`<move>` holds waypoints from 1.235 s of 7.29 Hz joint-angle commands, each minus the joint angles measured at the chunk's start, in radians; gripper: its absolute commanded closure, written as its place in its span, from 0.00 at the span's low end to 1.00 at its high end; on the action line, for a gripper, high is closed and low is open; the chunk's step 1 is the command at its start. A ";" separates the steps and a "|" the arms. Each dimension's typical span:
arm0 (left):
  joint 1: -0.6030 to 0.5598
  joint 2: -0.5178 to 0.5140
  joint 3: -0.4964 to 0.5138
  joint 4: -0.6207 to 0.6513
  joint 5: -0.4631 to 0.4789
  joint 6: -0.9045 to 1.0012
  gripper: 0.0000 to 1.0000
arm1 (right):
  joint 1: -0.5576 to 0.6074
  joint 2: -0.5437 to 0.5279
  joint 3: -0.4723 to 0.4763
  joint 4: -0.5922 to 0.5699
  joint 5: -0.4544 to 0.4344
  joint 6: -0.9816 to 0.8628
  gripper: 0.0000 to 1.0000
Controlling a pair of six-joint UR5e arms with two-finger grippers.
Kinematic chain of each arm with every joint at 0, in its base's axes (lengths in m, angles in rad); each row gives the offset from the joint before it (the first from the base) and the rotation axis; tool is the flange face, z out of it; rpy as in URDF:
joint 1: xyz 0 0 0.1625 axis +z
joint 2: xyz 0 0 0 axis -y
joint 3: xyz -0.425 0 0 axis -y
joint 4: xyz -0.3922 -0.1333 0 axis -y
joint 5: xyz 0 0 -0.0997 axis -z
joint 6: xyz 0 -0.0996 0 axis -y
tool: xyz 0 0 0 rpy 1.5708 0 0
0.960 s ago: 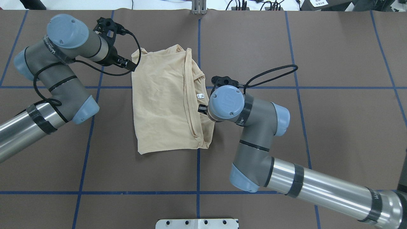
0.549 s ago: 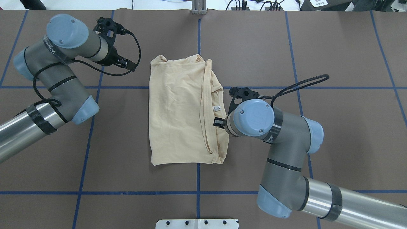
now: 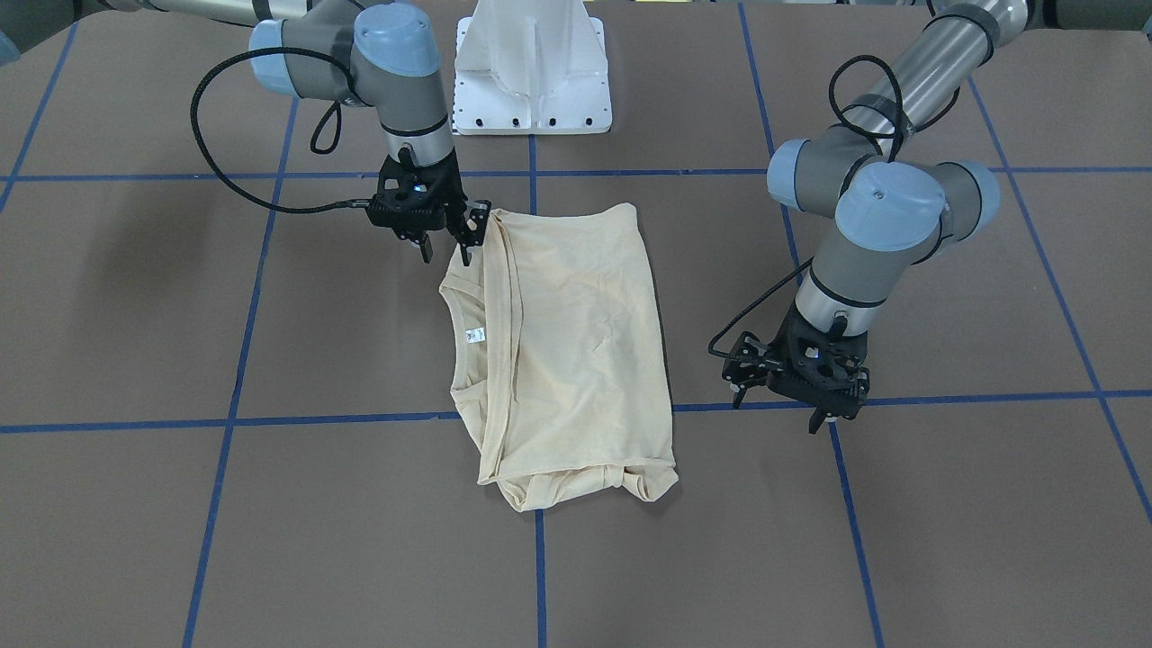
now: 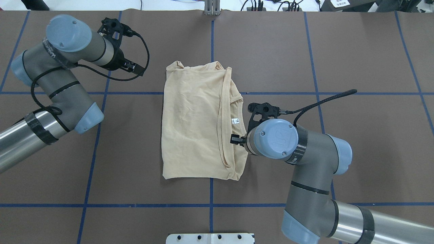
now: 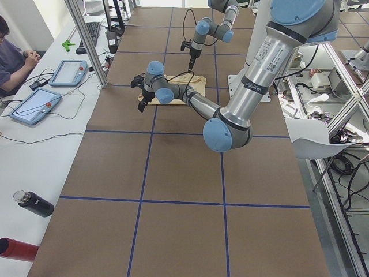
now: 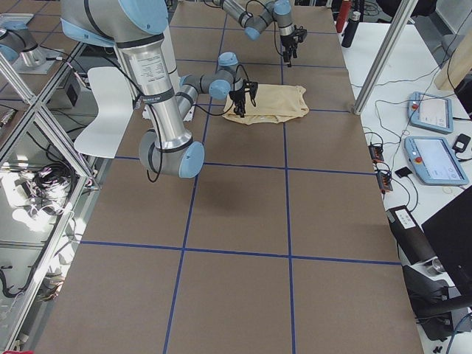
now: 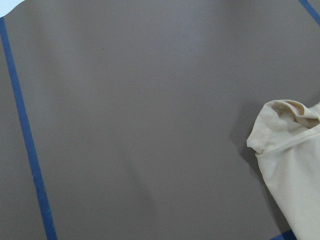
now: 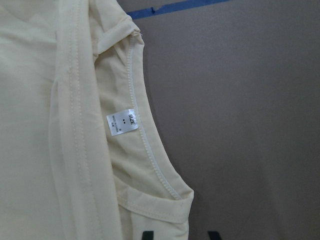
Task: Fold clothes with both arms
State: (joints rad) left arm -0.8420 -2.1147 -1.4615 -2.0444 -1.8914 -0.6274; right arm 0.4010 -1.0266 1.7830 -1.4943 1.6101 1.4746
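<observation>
The cream-yellow shirt (image 4: pixel 193 125) lies folded into a tall rectangle at the table's middle, print hidden. Its white neck label (image 4: pixel 236 120) faces up near its right edge. My right gripper (image 4: pixel 234 139) hangs low over that edge, just on the robot side of the label. In the right wrist view its fingertips (image 8: pixel 147 235) stand apart astride the neckline, so it reads open. In the front view it (image 3: pixel 447 252) is at the shirt's (image 3: pixel 576 342) corner. My left gripper (image 4: pixel 137 69) is open and empty, well left of the shirt; it also shows in the front view (image 3: pixel 778 405).
The brown table is marked with a blue tape grid (image 4: pixel 211 40). The white base mount (image 3: pixel 531 81) stands at the robot's edge. An operator (image 5: pixel 11 52), tablets (image 5: pixel 34 107) and a dark bottle (image 5: pixel 34 203) are along the far side bench.
The right arm moved right and toward the robot, and the shirt slid with it, away from the left gripper. The left arm barely moved.
</observation>
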 commanded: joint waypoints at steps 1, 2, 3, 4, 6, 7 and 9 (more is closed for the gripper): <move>0.000 0.004 -0.010 0.001 -0.002 0.000 0.00 | 0.019 0.162 -0.194 -0.003 0.001 -0.004 0.00; 0.001 0.012 -0.010 0.001 -0.002 0.000 0.00 | 0.025 0.199 -0.233 -0.041 0.002 -0.037 0.00; 0.001 0.018 -0.010 0.000 -0.002 0.000 0.00 | 0.031 0.239 -0.249 -0.119 0.005 -0.074 0.00; 0.001 0.018 -0.010 0.000 -0.002 0.000 0.00 | 0.030 0.267 -0.281 -0.148 0.005 -0.083 0.00; 0.001 0.018 -0.010 0.000 -0.002 0.000 0.00 | 0.030 0.313 -0.361 -0.149 0.005 -0.088 0.00; 0.001 0.018 -0.010 0.000 -0.002 0.000 0.00 | 0.030 0.312 -0.366 -0.156 0.002 -0.114 0.00; 0.003 0.018 -0.013 0.000 -0.002 0.000 0.00 | 0.030 0.312 -0.367 -0.191 -0.003 -0.145 0.00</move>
State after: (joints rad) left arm -0.8402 -2.0970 -1.4721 -2.0448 -1.8929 -0.6274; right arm 0.4310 -0.7153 1.4193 -1.6697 1.6103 1.3475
